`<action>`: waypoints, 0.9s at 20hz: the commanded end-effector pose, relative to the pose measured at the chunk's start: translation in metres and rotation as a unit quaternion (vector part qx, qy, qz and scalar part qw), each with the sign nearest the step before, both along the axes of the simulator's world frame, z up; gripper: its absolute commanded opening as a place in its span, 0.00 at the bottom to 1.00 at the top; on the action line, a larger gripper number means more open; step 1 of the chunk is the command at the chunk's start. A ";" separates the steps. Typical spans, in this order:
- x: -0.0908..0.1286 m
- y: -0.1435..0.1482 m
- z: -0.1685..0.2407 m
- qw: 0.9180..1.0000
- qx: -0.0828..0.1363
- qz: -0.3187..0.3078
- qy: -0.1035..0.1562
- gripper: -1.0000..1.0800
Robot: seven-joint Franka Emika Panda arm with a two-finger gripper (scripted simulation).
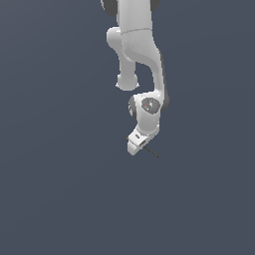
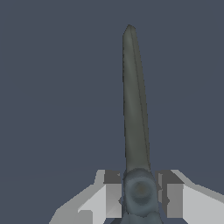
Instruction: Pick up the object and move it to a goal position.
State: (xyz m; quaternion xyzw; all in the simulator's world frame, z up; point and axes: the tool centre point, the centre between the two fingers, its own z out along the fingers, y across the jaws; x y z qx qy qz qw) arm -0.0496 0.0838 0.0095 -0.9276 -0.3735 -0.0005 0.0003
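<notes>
My white gripper (image 1: 139, 145) hangs below the white arm near the middle of the exterior view. It is shut on the object (image 1: 152, 153), a very thin dark rod that sticks out from the gripper toward the exterior view's right and slightly down. A small orange-brown bit (image 1: 128, 138) shows at the gripper's other side. In the wrist view the object (image 2: 133, 109) is a long dark grey-green tapering blade with a rounded base, clamped between the two fingers (image 2: 113, 194) of the gripper (image 2: 140, 192). It is held above the plain surface. No goal marker is in view.
The arm's white links (image 1: 137, 45) rise from the gripper to the top edge of the exterior view. All around is a plain dark blue-grey surface (image 1: 60, 189) with no other objects in view.
</notes>
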 end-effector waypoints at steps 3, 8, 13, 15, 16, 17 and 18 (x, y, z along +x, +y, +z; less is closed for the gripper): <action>0.000 -0.003 0.001 1.000 0.000 0.000 0.000 0.00; -0.002 -0.023 0.006 1.000 0.000 0.000 0.000 0.00; -0.005 -0.060 0.016 1.000 0.000 0.000 0.000 0.00; -0.006 -0.079 0.021 1.000 0.000 0.000 0.000 0.00; -0.007 -0.090 0.024 1.000 0.000 -0.001 0.000 0.00; -0.007 -0.101 0.027 1.000 0.000 -0.001 0.000 0.00; -0.008 -0.113 0.030 1.000 0.000 -0.001 0.000 0.00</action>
